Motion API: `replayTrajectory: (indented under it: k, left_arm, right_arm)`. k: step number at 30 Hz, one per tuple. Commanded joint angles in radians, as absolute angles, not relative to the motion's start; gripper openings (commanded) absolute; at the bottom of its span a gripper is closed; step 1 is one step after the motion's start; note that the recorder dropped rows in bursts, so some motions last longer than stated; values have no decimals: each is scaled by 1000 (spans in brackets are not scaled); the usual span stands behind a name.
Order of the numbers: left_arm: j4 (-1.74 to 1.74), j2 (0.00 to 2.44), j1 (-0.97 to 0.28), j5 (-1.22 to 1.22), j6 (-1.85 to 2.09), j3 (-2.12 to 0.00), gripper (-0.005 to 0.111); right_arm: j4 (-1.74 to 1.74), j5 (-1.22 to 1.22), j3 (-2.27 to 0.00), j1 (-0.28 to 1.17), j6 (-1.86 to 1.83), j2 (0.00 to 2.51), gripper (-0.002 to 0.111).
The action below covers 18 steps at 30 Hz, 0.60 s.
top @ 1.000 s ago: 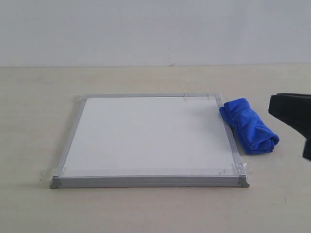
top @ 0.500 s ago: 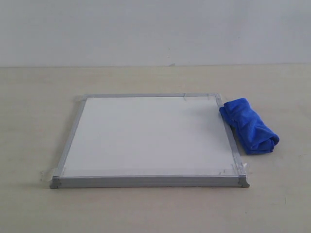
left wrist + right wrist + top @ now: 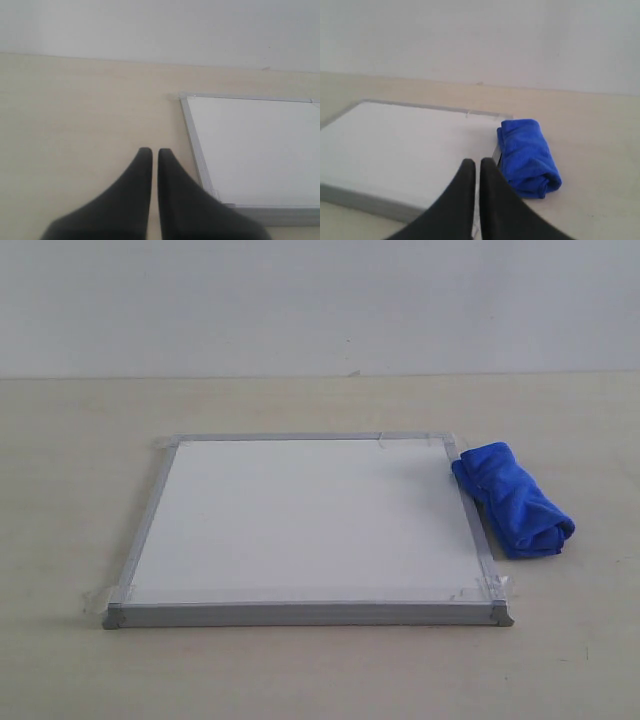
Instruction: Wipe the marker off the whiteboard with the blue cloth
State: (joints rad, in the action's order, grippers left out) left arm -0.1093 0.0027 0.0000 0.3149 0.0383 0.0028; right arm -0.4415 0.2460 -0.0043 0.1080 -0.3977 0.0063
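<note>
Ext. view: the whiteboard (image 3: pixel 300 525) lies flat on the beige table (image 3: pixel 70 440), centre of frame, a bit left of middle. It has a thin grey rim (image 3: pixel 139 535) all round and clear tape (image 3: pixel 482 589) at the corners; the lower-left and lower-right bits show best. The board face reads plain white in all 3 views.

The blue cloth (image 3: pixel 512 502) sits on the table at the right of the frame, bunched into a rough roll. It runs diagonally from the board's upper-right corner down toward mid-right. Its upper end is right up against the rim and looks to touch it. The lower end angles away w/ bare table btwn. A pale wall (image 3: pixel 320 300) fills the top of the frame.

Left wrist view: the left gripper (image 3: pixel 151 151) has its dark jaws nearly together, only a thin slit btwn them, nothing held. It hangs over bare table just beside the board's edge, near one corner, outside the rim. It doesn't touch the table.

Right wrist view: the right gripper (image 3: pixel 475 162) is likewise all but closed, w/ a hairline gap and nothing in it. Its tips point at where the cloth meets the board's edge. The cloth lies just beyond the tips, apart from them. Height over the table can't be told.
</note>
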Motion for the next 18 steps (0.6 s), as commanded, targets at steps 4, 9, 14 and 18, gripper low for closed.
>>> replayTrajectory:
  k: [4,9,14,18]
  left_arm:
    - [-114,0,0,312,46,0,4]
    - [-114,0,0,312,46,0,4]
    - [-114,0,0,312,46,0,4]
    - [-114,0,0,312,46,0,4]
  right_arm:
    - [-389,348,0,101,-375,0,0]
    - [-199,355,0,101,-195,0,0]
    - [-36,349,0,101,18,0,0]
    - [12,349,0,101,100,0,0]
